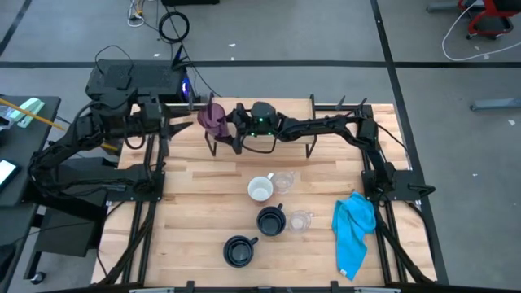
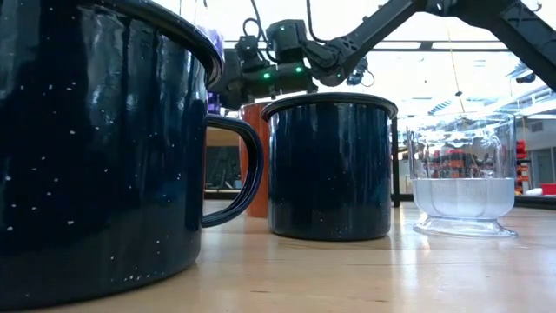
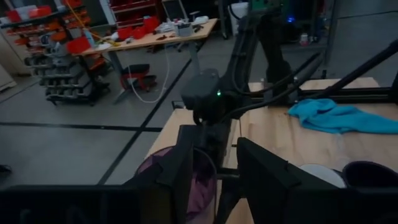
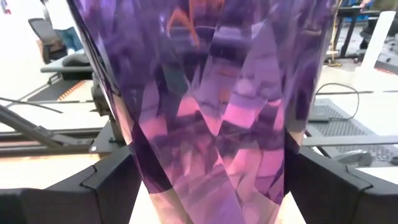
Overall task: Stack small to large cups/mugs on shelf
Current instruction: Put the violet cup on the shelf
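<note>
The translucent purple tumbler point(image 1: 213, 116) is over the left end of the shelf point(image 1: 285, 143) at the table's far edge. My right gripper point(image 1: 231, 120) reaches in from the right and is shut on it. The tumbler fills the right wrist view point(image 4: 211, 99). My left gripper point(image 3: 214, 177) is open just left of the tumbler point(image 3: 202, 186), with its fingers near the rim; I cannot tell whether they touch. The orange-brown mug point(image 1: 260, 190), two navy mugs point(image 1: 270, 220) point(image 1: 238, 251) and two clear glasses point(image 1: 283, 181) point(image 1: 300, 220) stand on the table. My right gripper pinches the tumbler's faceted wall point(image 4: 144, 163) between its two fingers, one on each side. The fingers come level from the table's right. The tumbler stands upright in the hold. Its base is hidden, so whether it rests on the shelf does not show.
A bright blue cloth point(image 1: 354, 232) lies crumpled near the table's right edge. The mugs and glasses cluster mid-table, in front of the shelf. The shelf's thin black legs point(image 1: 213, 148) stand on the tabletop. The right arm point(image 1: 326, 126) stretches across above the shelf.
</note>
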Controlling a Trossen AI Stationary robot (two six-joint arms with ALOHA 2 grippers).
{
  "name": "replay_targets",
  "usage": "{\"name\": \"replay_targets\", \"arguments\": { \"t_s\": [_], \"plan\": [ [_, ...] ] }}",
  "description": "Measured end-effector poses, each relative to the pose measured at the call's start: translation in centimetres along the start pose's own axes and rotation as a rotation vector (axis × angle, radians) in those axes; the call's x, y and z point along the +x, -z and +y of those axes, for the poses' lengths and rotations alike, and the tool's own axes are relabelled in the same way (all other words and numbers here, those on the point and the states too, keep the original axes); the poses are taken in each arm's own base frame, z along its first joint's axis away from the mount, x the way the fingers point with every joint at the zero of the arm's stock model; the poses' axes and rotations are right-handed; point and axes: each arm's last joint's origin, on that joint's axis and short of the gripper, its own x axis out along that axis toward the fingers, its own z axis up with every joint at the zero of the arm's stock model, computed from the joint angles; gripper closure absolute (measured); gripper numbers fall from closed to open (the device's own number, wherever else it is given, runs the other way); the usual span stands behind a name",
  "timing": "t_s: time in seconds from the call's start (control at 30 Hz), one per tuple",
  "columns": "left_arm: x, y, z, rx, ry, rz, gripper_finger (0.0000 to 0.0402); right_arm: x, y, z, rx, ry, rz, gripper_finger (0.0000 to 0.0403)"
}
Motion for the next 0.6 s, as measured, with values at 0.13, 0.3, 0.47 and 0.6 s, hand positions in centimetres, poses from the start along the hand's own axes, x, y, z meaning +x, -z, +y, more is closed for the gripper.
{"name": "replay_targets", "arguments": {
  "t_s": [0.13, 0.3, 0.47, 0.6],
  "plan": [
    [0.4, 0.6, -0.1, 0.004, -0.001, -0.010, 0.0269, 0.0, 0.0, -0.1, -0.006, 0.017, -0.003, 0.0054],
    [1.0, 1.9, -0.4, 0.002, -0.005, -0.020, 0.0269, 0.0, 0.1, -0.4, -0.008, 0.023, -0.015, 0.0054],
    [1.0, 2.4, -0.5, 0.004, -0.009, -0.037, 0.0270, 0.2, 0.3, -0.3, -0.009, 0.034, -0.016, 0.0054],
    [0.8, 2.3, -0.5, 0.002, -0.012, -0.053, 0.0276, 0.2, 0.1, -0.1, -0.016, 0.032, -0.036, 0.0054]
  ]
}}
